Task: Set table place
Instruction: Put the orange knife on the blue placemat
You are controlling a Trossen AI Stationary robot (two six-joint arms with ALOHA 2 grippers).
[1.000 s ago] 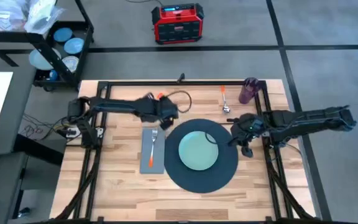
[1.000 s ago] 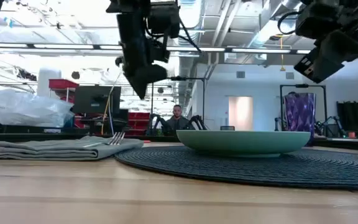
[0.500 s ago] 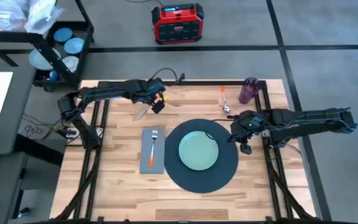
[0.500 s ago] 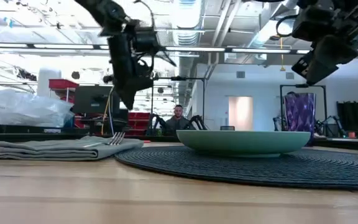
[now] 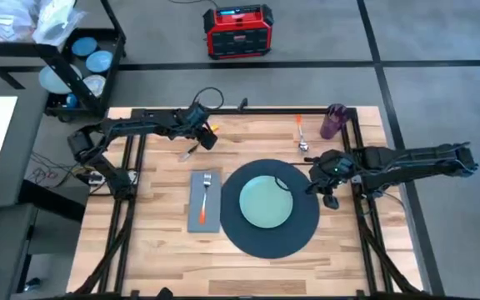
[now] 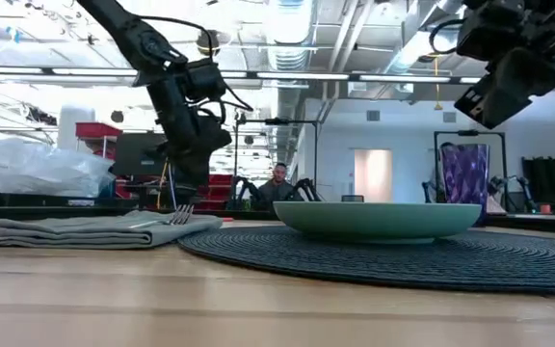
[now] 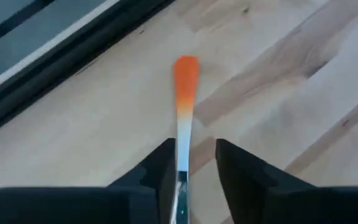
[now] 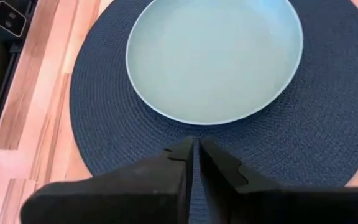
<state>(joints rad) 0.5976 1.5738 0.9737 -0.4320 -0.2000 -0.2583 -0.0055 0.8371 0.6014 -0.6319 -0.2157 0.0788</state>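
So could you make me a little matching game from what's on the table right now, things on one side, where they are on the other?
Things:
1. fork
2. plate
3. purple cup
4. knife

Places:
A. far right corner of the table
B. on the grey napkin
C. between the left gripper jaws
D. on the dark mat

Pairs: 1-B, 2-D, 3-A, 4-C

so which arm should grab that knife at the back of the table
Left. The left hand already straddles the orange-handled knife near the table's back edge, fingers open either side. The right hand is shut, over the mat beside the plate.
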